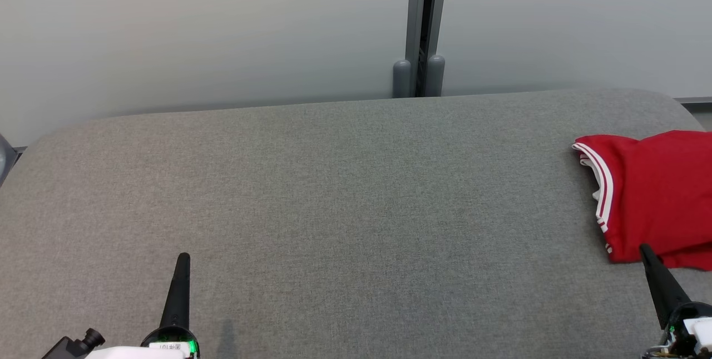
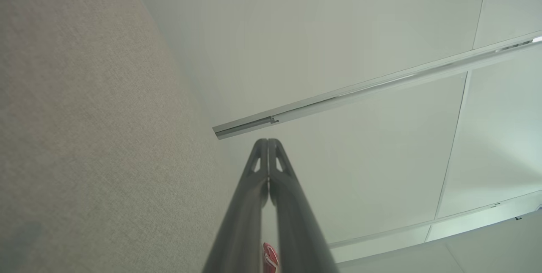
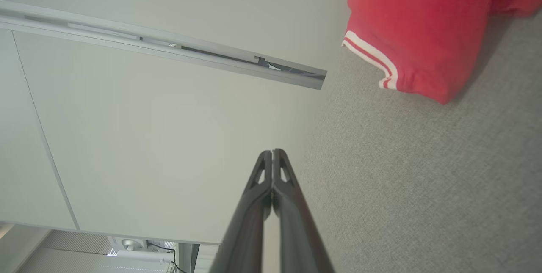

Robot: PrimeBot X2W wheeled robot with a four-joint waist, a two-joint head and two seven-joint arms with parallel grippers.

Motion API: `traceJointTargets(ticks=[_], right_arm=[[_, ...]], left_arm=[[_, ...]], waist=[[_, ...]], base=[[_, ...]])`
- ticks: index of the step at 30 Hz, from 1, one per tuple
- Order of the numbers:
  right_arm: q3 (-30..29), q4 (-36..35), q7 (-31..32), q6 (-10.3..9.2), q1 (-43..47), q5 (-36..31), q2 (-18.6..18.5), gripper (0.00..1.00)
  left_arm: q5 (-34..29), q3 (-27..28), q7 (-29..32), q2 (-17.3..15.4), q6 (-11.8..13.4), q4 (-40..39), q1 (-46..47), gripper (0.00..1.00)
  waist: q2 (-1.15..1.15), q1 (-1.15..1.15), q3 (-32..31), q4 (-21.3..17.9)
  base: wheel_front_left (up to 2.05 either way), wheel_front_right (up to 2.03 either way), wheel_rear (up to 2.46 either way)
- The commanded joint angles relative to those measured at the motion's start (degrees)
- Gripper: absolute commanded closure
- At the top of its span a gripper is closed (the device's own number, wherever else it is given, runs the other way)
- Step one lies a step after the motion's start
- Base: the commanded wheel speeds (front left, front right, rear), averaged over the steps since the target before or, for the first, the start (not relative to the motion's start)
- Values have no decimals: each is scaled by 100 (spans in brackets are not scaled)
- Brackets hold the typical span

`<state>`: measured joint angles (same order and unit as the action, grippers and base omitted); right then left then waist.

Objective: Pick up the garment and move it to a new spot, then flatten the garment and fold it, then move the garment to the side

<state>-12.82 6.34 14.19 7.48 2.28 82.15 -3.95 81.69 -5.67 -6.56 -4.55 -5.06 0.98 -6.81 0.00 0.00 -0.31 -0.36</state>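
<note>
A red garment [image 1: 656, 195] with white-striped trim lies folded at the right edge of the grey fabric surface [image 1: 345, 192], partly cut off by the frame. The right wrist view has the red garment [image 3: 419, 23] at its upper right. A small red sliver of it [image 2: 270, 258] peeks between the left fingers in the left wrist view. My left gripper [image 1: 182, 259] hovers above the surface at the lower left, shut and holding nothing, far from the garment. My right gripper [image 1: 644, 249] is shut too, its tip just at the garment's near edge. Both pairs of fingers [image 3: 272, 156] press together.
Behind the grey surface stands a pale wall [image 1: 222, 25] with a grey vertical post [image 1: 420, 25]. The surface's rounded far edge [image 1: 334, 104] runs across the head view. Wide bare fabric stretches between the two grippers.
</note>
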Motion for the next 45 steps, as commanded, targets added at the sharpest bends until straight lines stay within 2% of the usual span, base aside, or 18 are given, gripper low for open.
traceJointTargets(ticks=[1, 28, 45], right_arm=[[-55, -2, 64, 2, -75, 136, -26, 100], [-295, 101, 359, 2, -106, 1233, 8, 100], [-324, 99, 380, 2, -119, 1185, 28, 100]], left_arm=[[119, 33, 17, -8, -65, -5, 87, 100], [1128, 51, 75, 129, -264, 42, 127, 100], [1111, 60, 82, 137, -264, 41, 125, 100]], waist=[[0, 0, 2, 2], [0, 0, 41, 36], [0, 0, 42, 37]], base=[[0, 0, 0], [0, 0, 0], [0, 0, 0]])
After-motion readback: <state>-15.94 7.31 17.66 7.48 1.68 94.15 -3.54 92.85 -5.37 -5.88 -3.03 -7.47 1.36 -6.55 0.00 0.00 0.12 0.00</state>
